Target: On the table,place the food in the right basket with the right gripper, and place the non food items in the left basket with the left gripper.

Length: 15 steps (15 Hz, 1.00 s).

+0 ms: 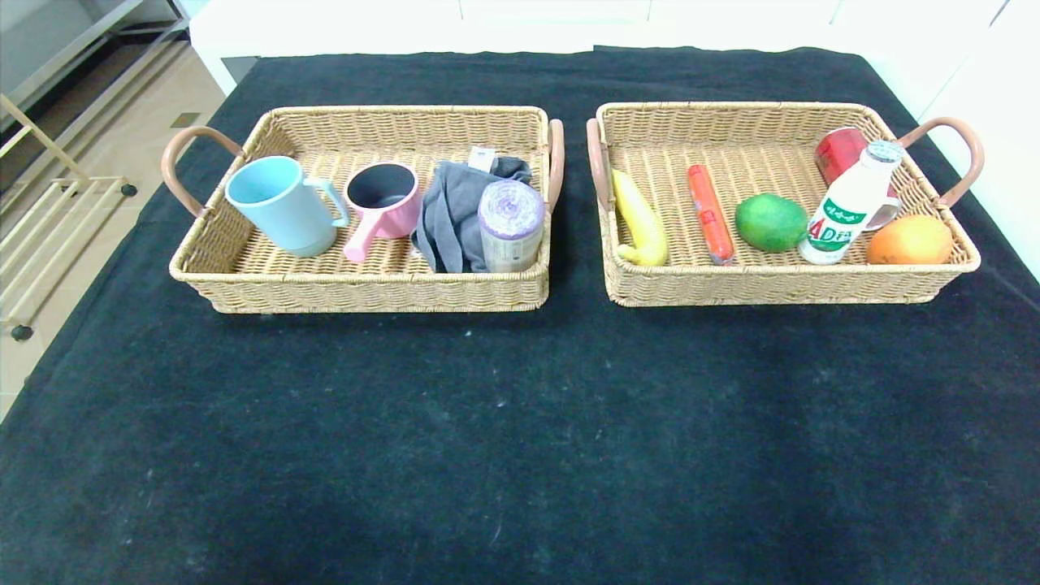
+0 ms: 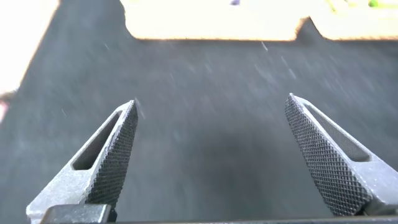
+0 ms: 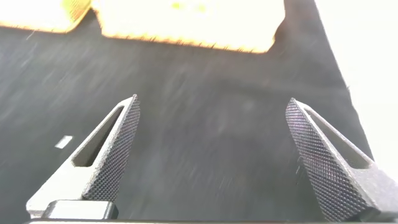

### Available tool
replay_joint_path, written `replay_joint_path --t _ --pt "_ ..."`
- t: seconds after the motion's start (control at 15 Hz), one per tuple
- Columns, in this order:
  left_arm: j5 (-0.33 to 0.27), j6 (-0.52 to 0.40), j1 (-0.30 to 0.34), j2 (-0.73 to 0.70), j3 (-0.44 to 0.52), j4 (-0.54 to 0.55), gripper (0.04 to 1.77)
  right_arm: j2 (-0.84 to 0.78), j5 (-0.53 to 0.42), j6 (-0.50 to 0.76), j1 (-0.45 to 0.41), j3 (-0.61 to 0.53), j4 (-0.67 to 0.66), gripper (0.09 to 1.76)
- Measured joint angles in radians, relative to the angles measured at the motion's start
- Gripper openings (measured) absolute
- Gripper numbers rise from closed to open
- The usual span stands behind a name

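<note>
1. The left gripper (image 2: 211, 149) hangs over bare black cloth (image 1: 504, 439), jaws spread wide, holding nothing.
2. The right gripper (image 3: 211, 149) does likewise, wide apart and empty.
3. Well ahead of the left gripper, the left basket (image 1: 357, 288) holds a blue mug (image 1: 280, 203), pink cup (image 1: 382, 203), grey cloth (image 1: 455, 215) and roll (image 1: 510, 226).
4. Well ahead of the right gripper, the right basket (image 1: 780, 284) holds a banana (image 1: 640, 219), sausage (image 1: 710, 215), green fruit (image 1: 770, 222), bottle (image 1: 849, 207), red can (image 1: 838, 152) and orange (image 1: 910, 240).

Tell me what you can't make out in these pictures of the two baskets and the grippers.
- Red can, head view: mostly hidden behind the white bottle; label unreadable.
- Grey cloth, head view: partly covered by the purple roll; what kind of cloth it is, unclear.
- Left basket and right basket, wrist views: washed out, cut off by the edge; contents unseen.
- Both arms: outside the head view.
</note>
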<state>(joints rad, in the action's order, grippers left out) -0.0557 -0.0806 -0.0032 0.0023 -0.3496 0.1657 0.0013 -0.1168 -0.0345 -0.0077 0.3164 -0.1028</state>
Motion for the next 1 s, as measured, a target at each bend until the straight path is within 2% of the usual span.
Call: replay_joint_path --t 0.07,0.2,0.4,0.8,0.93,1.0 --pt "0.017 0.014 0.000 -0.002 0.071 -0.087 1.72 -0.001 0.023 -0.007 0.000 -0.075 0.086 1.71" --pt "0.036 0.039 0.000 -0.004 0.200 -0.194 1.72 -0.002 0.091 -0.023 0.000 -0.190 0.165 1.71" --pt "0.032 0.052 0.000 -0.005 0.300 -0.206 1.72 -0.003 0.160 -0.027 0.000 -0.286 0.190 1.71" --pt "0.020 0.067 -0.001 -0.005 0.343 -0.207 1.72 -0.003 0.128 -0.011 0.000 -0.314 0.155 1.71" --pt "0.020 0.066 -0.001 -0.005 0.342 -0.202 1.72 -0.003 0.114 -0.010 0.000 -0.312 0.068 1.71" --pt "0.033 0.066 -0.001 -0.005 0.341 -0.203 1.72 -0.003 0.114 -0.008 0.000 -0.306 0.065 1.71"
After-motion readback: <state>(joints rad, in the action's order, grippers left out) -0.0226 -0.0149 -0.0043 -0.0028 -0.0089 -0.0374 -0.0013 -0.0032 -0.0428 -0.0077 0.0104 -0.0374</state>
